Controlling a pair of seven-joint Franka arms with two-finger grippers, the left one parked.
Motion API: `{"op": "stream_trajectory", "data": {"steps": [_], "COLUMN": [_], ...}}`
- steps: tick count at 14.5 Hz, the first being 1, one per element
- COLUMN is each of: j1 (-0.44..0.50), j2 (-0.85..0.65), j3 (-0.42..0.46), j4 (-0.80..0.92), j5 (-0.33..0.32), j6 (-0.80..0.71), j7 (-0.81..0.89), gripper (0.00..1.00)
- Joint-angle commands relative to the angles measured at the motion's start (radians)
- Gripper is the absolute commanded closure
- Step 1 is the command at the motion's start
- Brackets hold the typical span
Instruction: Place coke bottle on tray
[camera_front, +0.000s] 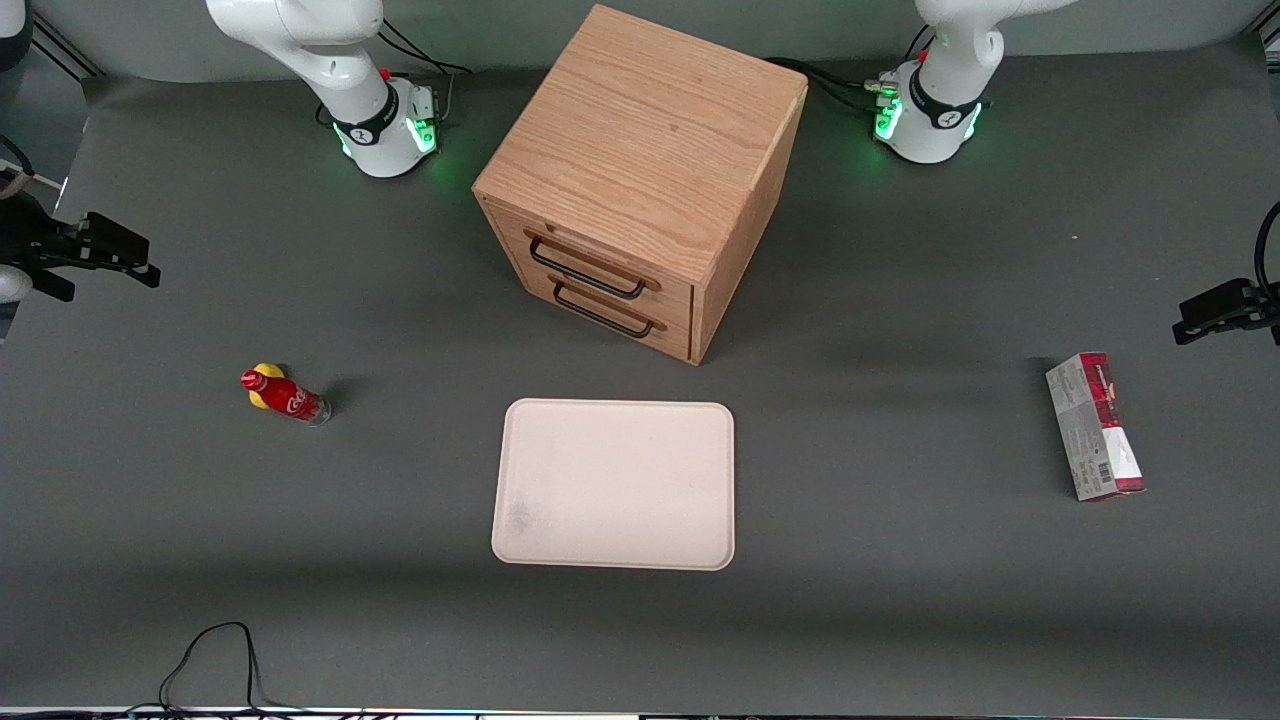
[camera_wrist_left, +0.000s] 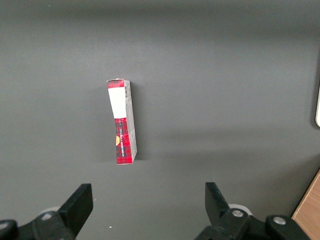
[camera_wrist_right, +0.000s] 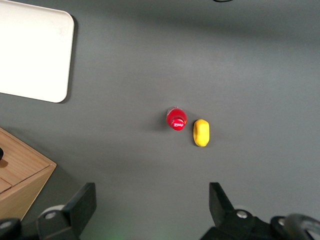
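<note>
The right arm's black two-finger gripper (camera_wrist_right: 152, 212) is hovering with fingers spread, empty; the small red coke bottle (camera_front: 285, 396) is standing on the grey table (camera_front: 900, 600), close to a yellow rounded lump (camera_wrist_right: 201, 132), well apart from the cream-white rectangular tray (camera_front: 615, 484), at the tray's nine o'clock.

White script on the coke bottle (camera_front: 287, 398) is too small to read.

My gripper (camera_wrist_right: 150, 210), hanging open high above the coke bottle (camera_wrist_right: 176, 119), has matt black fingers (camera_wrist_right: 82, 202) that look like plastic. The bottle's red cap is glossy. Just beside it lies a smooth yellow lump (camera_wrist_right: 201, 132). The tray (camera_front: 615, 484) looks matt cream (faintly smudged grey), the table (camera_front: 900, 600) a dull grey mat, the drawer box (camera_front: 640, 180) grained wood with dark handles (camera_front: 590, 270)
</note>
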Motion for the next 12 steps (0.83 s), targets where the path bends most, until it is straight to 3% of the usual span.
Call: {"op": "stream_trajectory", "data": {"steps": [1,12], "j1": [0.012,0.009], "j2": [-0.008,-0.003], "j3": [-0.008,-0.009], "j4": [0.002,-0.004], "j5": [-0.014,-0.019], "j6": [-0.016,-0.044], "j7": [0.027,0.025], "gripper": [0.00,0.00]}}
